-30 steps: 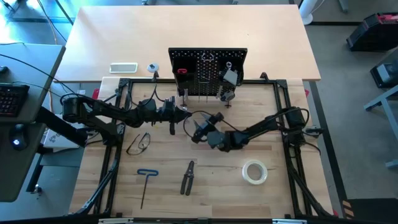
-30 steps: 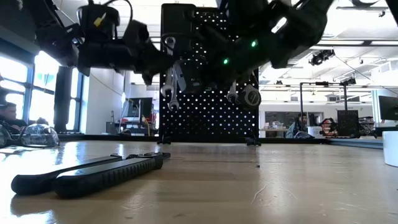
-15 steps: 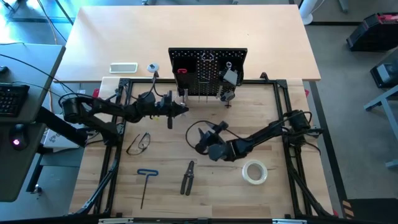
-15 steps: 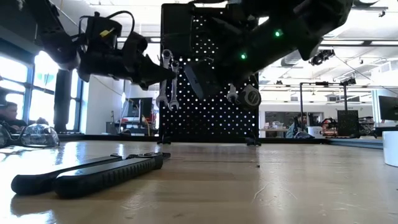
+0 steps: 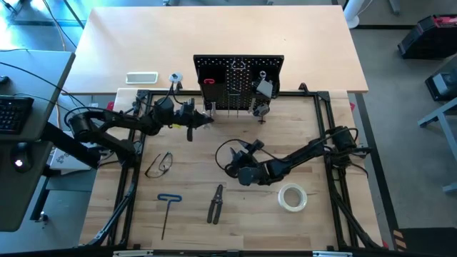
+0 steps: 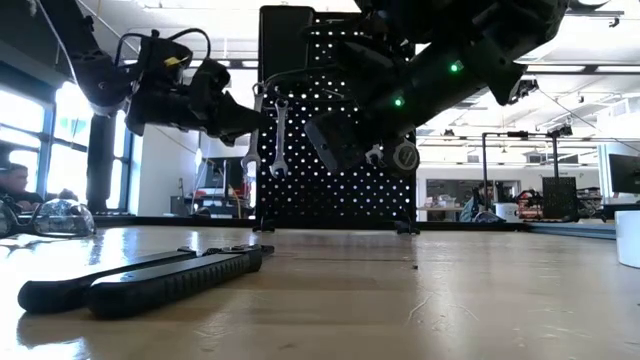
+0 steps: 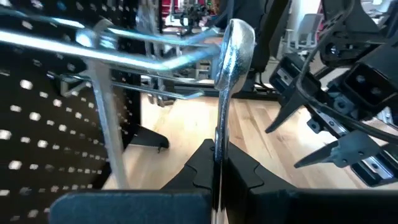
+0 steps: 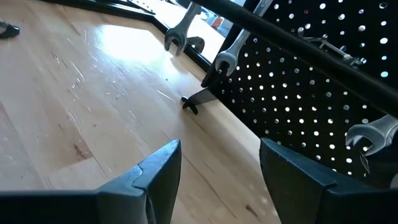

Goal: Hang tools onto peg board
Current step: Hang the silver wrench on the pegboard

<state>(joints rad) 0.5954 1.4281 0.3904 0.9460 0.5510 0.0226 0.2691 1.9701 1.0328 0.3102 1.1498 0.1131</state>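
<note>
Pale wooden tabletop (image 5: 314, 135) carries the black perforated peg board (image 5: 238, 82) upright at its far middle, with some silver wrenches (image 6: 278, 135) already hanging on it. The left gripper (image 5: 203, 120), just at the board's left end, has its fingers clenched on a slim silver wrench (image 7: 227, 81), the ring end level with a hook. The right gripper (image 5: 230, 165) hangs released over the middle of the tabletop, holding nothing. Still lying near the front are the wire-framed safety glasses (image 5: 159, 165), blue T-handle hex key (image 5: 167, 208), dark-handled pliers (image 5: 216, 203) and clear tape roll (image 5: 292, 197), so much of the job appears left.
</note>
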